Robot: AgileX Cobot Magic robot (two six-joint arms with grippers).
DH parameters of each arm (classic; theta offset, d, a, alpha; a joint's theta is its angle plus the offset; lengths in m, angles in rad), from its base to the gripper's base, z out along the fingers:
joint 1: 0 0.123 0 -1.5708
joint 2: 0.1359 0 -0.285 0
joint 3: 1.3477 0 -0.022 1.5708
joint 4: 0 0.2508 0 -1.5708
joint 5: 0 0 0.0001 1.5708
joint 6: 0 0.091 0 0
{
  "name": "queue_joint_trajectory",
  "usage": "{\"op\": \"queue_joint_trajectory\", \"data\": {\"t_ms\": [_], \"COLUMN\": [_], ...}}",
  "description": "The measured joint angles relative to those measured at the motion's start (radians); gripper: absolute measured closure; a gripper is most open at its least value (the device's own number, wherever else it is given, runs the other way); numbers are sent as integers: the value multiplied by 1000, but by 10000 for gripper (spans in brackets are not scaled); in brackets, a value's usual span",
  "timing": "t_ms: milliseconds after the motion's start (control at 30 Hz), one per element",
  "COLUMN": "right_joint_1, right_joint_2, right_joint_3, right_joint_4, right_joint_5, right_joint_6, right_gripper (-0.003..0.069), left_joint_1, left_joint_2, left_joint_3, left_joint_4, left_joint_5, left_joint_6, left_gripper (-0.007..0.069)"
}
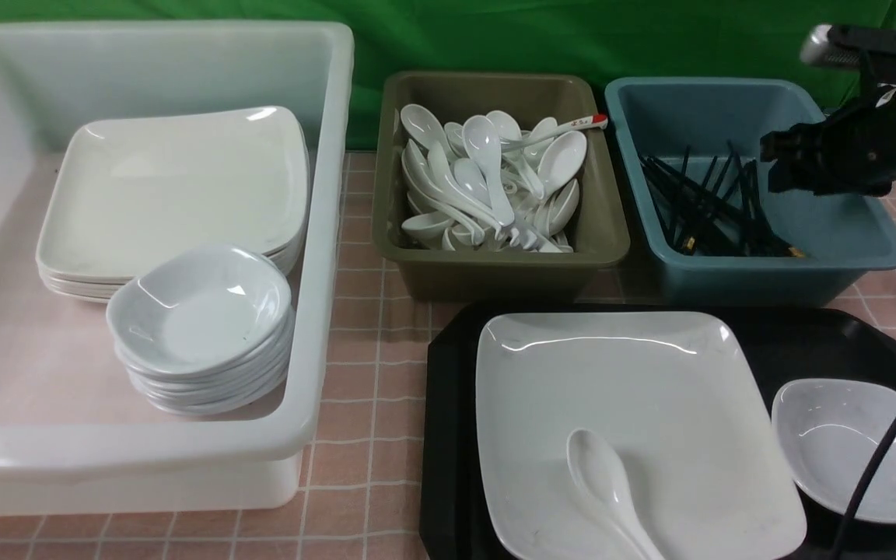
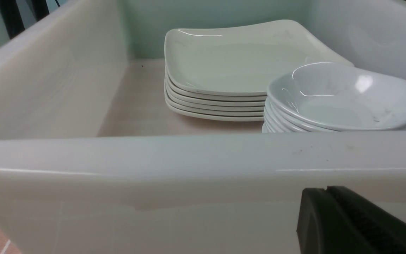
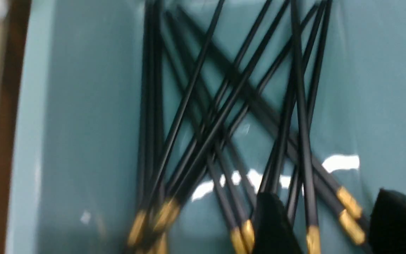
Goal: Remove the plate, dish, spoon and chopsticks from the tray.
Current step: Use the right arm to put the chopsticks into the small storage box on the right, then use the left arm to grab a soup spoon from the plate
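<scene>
The black tray (image 1: 448, 435) sits at the front right. On it lies the large white plate (image 1: 635, 373) with the white spoon (image 1: 603, 482) in it, bowl up. The small white dish (image 1: 837, 443) rests on the tray to the plate's right. No chopsticks lie on the tray. Several black chopsticks (image 1: 712, 210) with gold bands lie crossed in the blue tub (image 1: 845, 225); they also show in the right wrist view (image 3: 224, 106). My right gripper (image 1: 771, 165) hovers over that tub, open and empty (image 3: 333, 225). My left gripper (image 2: 326, 192) is shut and empty, in front of the white bin's wall (image 2: 189, 169).
The large white bin (image 1: 145, 459) at the left holds a stack of plates (image 1: 176, 187) and a stack of dishes (image 1: 199, 311). An olive-brown tub (image 1: 495, 272) of white spoons, one with a red-tipped handle (image 1: 592, 122), stands behind the tray. A black cable (image 1: 883, 459) crosses the dish.
</scene>
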State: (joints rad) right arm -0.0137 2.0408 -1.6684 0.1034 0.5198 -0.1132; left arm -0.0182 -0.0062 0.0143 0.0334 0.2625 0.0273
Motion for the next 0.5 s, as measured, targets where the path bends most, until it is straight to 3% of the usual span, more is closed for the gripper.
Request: {"op": "queue_joint_trajectory", "data": {"t_ms": [100,133,233,333,500], "right_joint_1": [0,0,0,2,53], "right_joint_2": [-33,-77,-185,-281,-515], "right_joint_3": [-40,-66,-80,-76,82], "right_joint_4": [0,-1,1,17,34], "right_joint_5": [164,279,492,610,611], "right_joint_6": [-1,-1,-1,-1,-2], "right_gripper": [340,459,617,629,629], "left_joint_1": [0,0,0,0,0], "left_joint_2": [0,0,0,0,0], "left_joint_3": [0,0,0,0,0], "left_joint_4": [0,0,0,0,66], "left_joint_5": [0,0,0,0,0], "left_joint_6": [0,0,0,0,23], "left_gripper": [603,603,603,603,601]}}
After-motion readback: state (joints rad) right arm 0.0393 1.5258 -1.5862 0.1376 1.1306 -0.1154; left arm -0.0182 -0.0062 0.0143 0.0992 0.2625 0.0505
